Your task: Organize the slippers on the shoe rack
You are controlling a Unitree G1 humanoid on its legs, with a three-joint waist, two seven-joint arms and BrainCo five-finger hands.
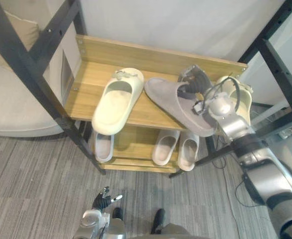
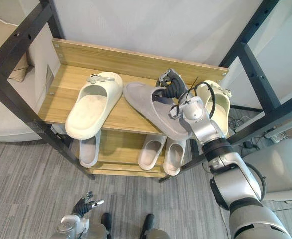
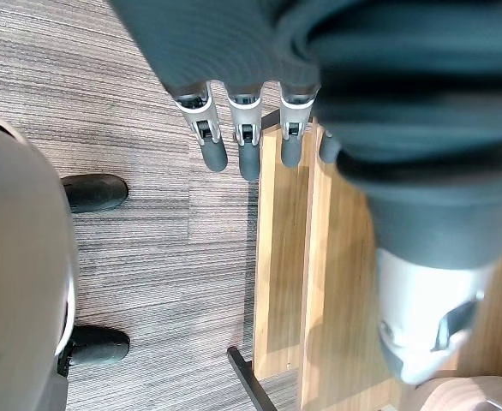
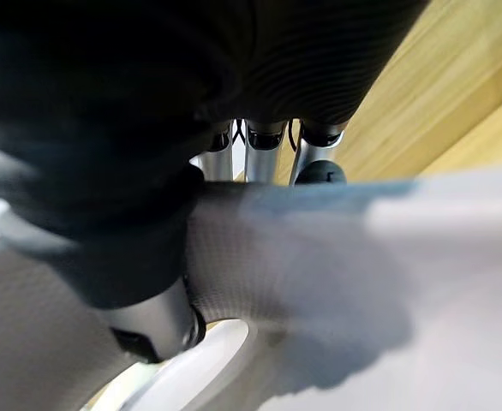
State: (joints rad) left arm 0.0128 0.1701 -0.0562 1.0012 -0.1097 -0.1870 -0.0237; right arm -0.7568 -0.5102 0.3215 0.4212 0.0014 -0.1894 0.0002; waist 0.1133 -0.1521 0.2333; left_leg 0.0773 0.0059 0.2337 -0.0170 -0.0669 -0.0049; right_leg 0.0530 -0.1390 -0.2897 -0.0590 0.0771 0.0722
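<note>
A grey slipper (image 1: 172, 102) lies slanted on the wooden shoe rack's top shelf (image 1: 86, 84), its heel past the front edge. My right hand (image 2: 170, 85) is shut on its upper, fingers (image 4: 264, 150) curled over the grey fabric (image 4: 337, 248). A cream slipper (image 1: 117, 102) lies to its left, heel overhanging the front edge. A second cream slipper (image 2: 220, 102) sits at the shelf's right end, partly hidden behind my right wrist. My left hand (image 1: 102, 200) hangs low near the floor, open and holding nothing, its fingers (image 3: 242, 145) straight.
Three pale slippers (image 1: 165, 145) lie on the lower shelf (image 3: 294, 257). Black metal frame bars (image 1: 31, 64) cross on both sides of the rack. A light sofa (image 1: 11, 104) stands at the left. Grey striped carpet (image 1: 36, 189) lies in front.
</note>
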